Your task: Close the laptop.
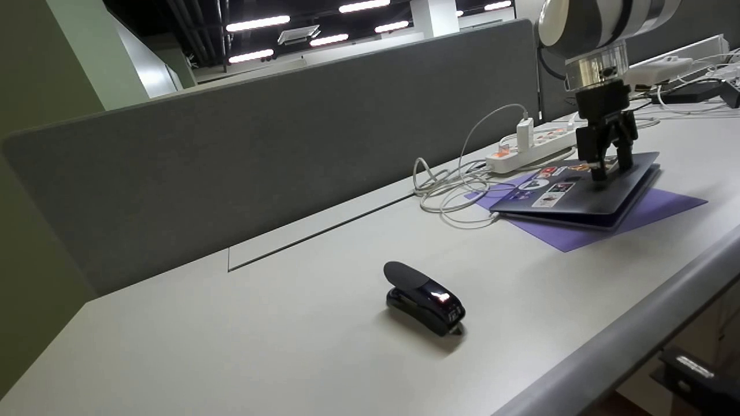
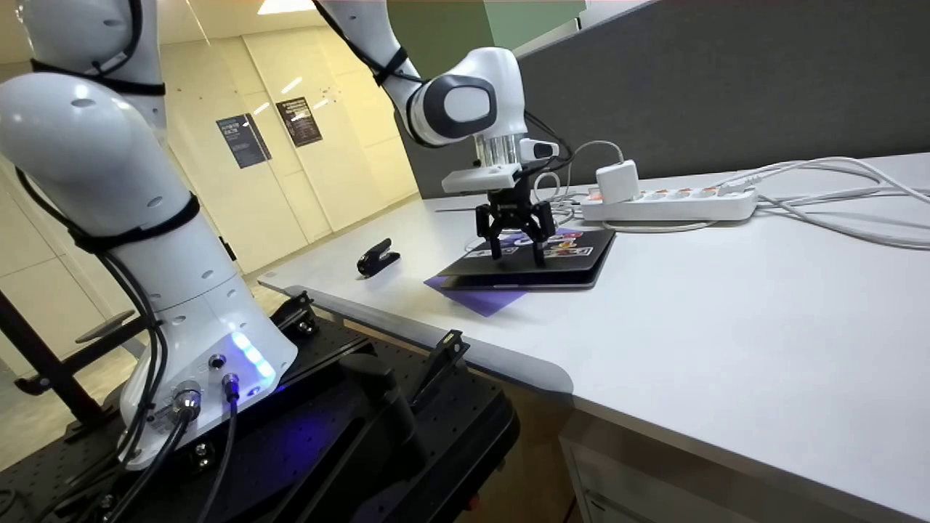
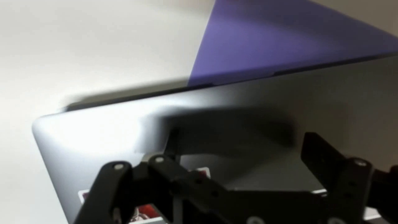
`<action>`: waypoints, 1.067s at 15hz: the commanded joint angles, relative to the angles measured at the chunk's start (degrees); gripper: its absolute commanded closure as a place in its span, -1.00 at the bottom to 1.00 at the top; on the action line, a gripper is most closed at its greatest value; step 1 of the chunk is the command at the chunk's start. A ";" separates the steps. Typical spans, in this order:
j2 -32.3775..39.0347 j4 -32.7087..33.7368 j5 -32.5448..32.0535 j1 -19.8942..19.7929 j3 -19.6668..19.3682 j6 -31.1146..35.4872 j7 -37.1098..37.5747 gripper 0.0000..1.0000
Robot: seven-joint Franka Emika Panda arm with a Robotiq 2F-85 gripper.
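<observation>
Looks like an office, tbh: long white desk (image 1: pixel 277 352), grey cubicle partition (image 1: pixel 289 150) along its far edge, stapler (image 1: pixel 425 299), stickered laptop (image 1: pixel 573 193), power strip (image 2: pixel 668 211) with a charger (image 2: pixel 617 181) plugged in, strip lights (image 1: pixel 257 23) overhead. The robot arm (image 2: pixel 109 145) on a black platform (image 2: pixel 305 432) at the near side adds lab vibes.

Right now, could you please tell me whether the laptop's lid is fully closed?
No, in an exterior view the laptop shows a dark gap between its lid and its base.
</observation>
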 commanded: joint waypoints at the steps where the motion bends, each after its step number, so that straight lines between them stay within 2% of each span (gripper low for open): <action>1: 1.47 0.28 -2.94 -0.10 -0.50 0.70 3.98 -1.00; 12: 3.67 1.19 -6.24 0.51 -1.02 1.05 6.72 -1.00; 16: 1.43 0.25 -5.15 -0.09 0.37 0.46 6.15 -1.00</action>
